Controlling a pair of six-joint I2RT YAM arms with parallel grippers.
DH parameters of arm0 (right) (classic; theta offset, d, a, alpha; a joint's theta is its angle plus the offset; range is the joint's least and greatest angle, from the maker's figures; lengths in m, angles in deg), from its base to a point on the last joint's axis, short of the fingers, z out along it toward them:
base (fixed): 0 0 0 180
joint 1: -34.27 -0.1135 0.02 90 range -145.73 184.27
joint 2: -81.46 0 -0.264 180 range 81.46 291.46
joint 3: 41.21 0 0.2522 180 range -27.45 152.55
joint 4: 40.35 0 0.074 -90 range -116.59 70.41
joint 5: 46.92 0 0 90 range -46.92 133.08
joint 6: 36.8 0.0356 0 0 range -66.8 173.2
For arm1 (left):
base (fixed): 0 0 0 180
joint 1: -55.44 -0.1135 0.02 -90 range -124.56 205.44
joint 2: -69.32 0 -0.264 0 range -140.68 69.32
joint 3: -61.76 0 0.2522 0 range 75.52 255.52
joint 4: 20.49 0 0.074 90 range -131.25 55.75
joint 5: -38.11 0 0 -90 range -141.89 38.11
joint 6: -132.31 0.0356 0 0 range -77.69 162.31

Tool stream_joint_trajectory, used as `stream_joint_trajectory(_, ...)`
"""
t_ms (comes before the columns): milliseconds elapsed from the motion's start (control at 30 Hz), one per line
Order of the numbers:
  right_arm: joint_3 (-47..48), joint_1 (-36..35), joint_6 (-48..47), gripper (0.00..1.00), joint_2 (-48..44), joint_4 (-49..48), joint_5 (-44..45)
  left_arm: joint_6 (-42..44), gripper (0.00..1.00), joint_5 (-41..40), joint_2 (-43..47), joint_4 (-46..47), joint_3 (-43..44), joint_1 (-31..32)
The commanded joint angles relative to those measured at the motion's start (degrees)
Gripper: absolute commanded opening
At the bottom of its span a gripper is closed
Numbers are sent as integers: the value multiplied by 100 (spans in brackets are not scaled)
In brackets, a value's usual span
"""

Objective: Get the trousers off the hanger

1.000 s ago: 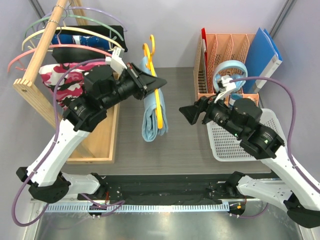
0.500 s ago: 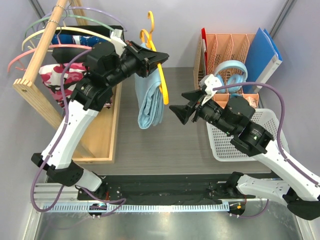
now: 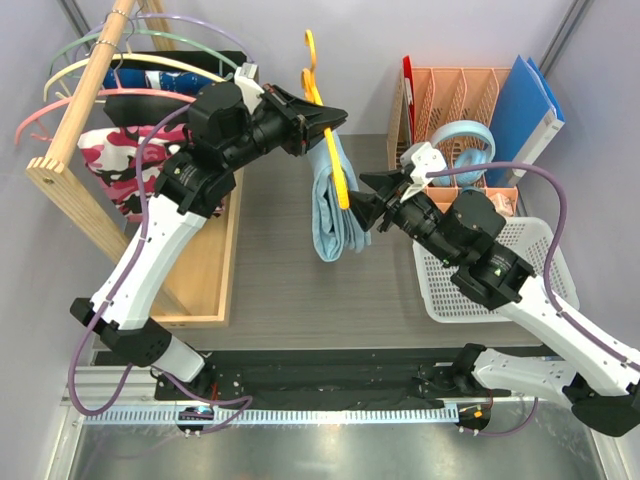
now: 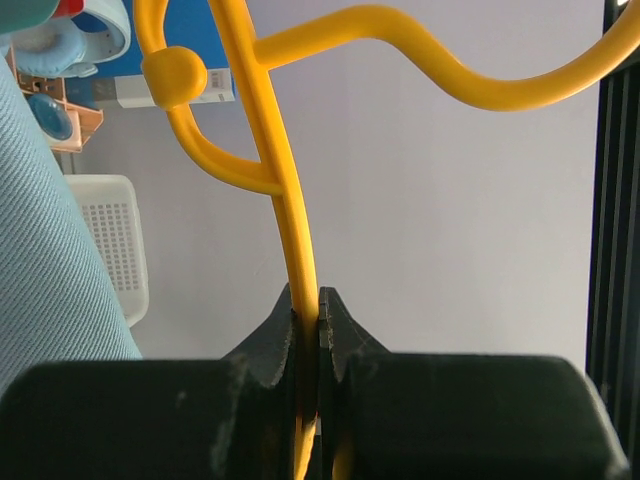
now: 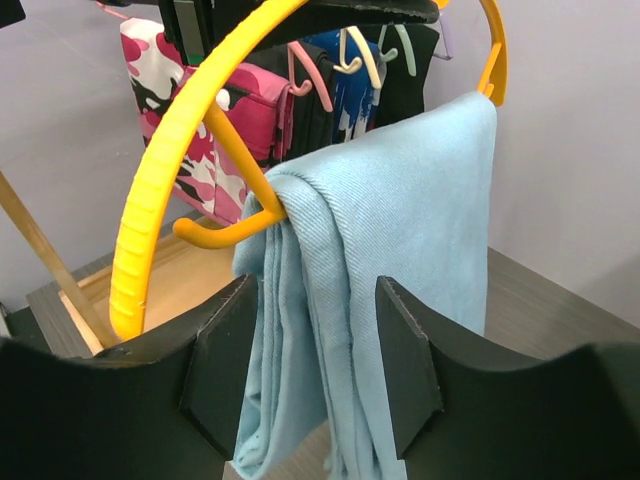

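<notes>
Two hands at work. Left hand (image 4: 318, 310): two black fingers pressed together on the thin stem of the one yellow hanger (image 4: 300, 240), smooth moulded plastic with a curved hook and a ball-tipped side prong, held up above the grey desk (image 3: 280, 290). Right hand (image 5: 315, 370): fingers apart, one either side of the hanging folds, contact with the cloth unclear. One pair of trousers (image 5: 420, 200), soft sky-blue twill, draped over the hanger's lower bar. Beyond, one wooden rack (image 3: 85, 100) with four thin curved hangers, one white mesh basket (image 3: 450, 290), one blue binder (image 3: 530, 110).
</notes>
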Motion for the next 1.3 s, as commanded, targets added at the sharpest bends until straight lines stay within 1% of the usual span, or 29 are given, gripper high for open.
stream_joint_trajectory(0, -81, -25, 88, 55, -38, -751, 130, 60, 0, 160, 361, 1250, 365, -2)
stream_joint_trajectory(167, 6, -25, 88, 47, 191, -891, 95, 33, 0, 239, 397, 1293, 330, -2)
stream_joint_trajectory(433, 94, -25, 115, 47, 411, -953, -133, -11, 1, 309, 476, 1434, 189, -2)
stream_joint_trajectory(733, 86, -25, 115, 47, 534, -1111, -19, -46, 0, 353, 520, 1443, 154, -2)
stream_joint_trajectory(900, 86, -25, 115, 43, 622, -1173, 156, -55, 0, 370, 529, 1452, 145, 7)
stream_joint_trajectory(1067, 77, -25, 27, 36, 701, -1269, 367, -81, 1, 388, 537, 1460, 145, 24)
stream_joint_trajectory(1133, 7, -25, 36, 36, 719, -1453, 368, -72, 0, 388, 520, 1461, 154, 33)
stream_joint_trajectory(1200, -81, -25, 27, 38, 754, -1638, 306, -81, 1, 388, 502, 1478, 154, 60)
stream_joint_trajectory(1233, -116, -25, 27, 45, 780, -1813, 297, -90, 0, 406, 502, 1469, 145, 68)
stream_joint_trajectory(1267, -134, -25, 36, 47, 850, -1893, 306, -90, 1, 406, 502, 1469, 145, 86)
